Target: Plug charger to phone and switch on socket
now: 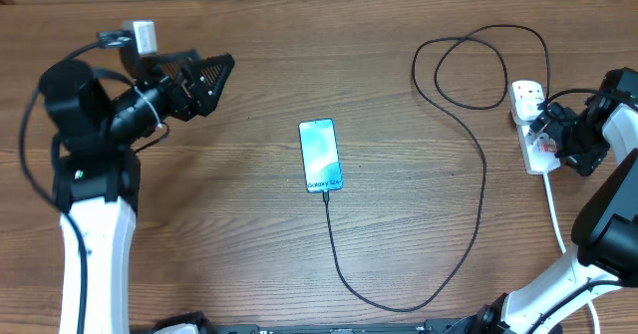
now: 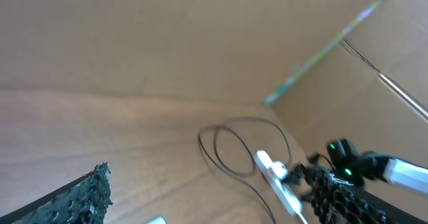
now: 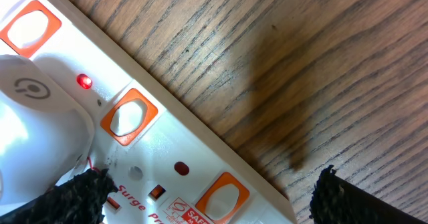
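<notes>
On the middle of the brown wooden table [image 1: 249, 244] lies the phone [image 1: 320, 155], flat, with its screen up. The screen is light blue-green with a thin black edge, and small dark words near its lower end read "Galaxy S24+". The charger [image 1: 469, 224] is a long thin black cable. Its tip touches the lower end of the phone. From there it runs down, bends round to the right, climbs up and makes two big loops near the socket [image 1: 533, 125].

The socket is a long white plastic power strip at the right side of the table, with a thick white cord [image 1: 554, 214] coming out of its lower end. Up close it looks smooth and shiny. Its switches [image 3: 130, 116] are clear squares with orange frames. Red words on it read "Surge Pr" and "SAFE", and the rest is cut off. A small red light [image 3: 84, 81] glows beside a round white plug [image 3: 33, 124] that has a grey power sign on it.

The right gripper [image 3: 214, 184] hangs just over the socket, with its rough black fingers [image 3: 73, 197] wide apart and holding nothing. The left gripper [image 1: 209, 75] is far off at the left, up off the table, with its fingers apart too and nothing in them.
</notes>
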You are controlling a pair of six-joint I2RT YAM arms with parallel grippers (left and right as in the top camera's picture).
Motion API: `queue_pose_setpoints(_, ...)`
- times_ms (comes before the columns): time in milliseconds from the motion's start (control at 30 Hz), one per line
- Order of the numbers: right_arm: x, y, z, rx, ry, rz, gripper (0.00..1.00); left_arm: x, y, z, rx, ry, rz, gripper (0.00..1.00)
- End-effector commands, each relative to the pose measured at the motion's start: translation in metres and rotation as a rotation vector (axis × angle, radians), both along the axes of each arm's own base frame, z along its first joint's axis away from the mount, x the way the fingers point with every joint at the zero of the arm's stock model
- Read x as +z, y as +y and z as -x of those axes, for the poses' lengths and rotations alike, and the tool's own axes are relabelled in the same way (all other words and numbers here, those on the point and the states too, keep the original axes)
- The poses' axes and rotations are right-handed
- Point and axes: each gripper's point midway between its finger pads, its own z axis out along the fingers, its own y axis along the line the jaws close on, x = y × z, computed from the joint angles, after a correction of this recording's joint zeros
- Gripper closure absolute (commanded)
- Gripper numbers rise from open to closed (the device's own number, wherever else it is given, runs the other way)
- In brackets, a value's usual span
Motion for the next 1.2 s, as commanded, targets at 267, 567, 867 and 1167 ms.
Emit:
queue_pose_setpoints(267, -0.027, 0.004, 0.022, 0.026, 0.118, 0.022, 0.0, -0.048, 0.044, 0.007, 0.316, 0.208, -0.172, 0.01)
queue_pose_setpoints(567, -0.027, 0.004, 0.022, 0.026, 0.118, 0.022, 0.0, -0.051, 0.023, -0.006, 0.307, 0.028, -0.294, 0.0)
queue_pose_setpoints(867, -0.027, 0.004, 0.022, 0.026, 0.118, 0.022, 0.0, -0.117, -0.001, 0.013, 0.259, -0.043, -0.274, 0.0)
queue_pose_setpoints(1167, -0.027, 0.004, 0.022, 0.026, 0.118, 0.022, 0.0, -0.213, 0.001, 0.072, 0.26, 0.06, -0.282, 0.01)
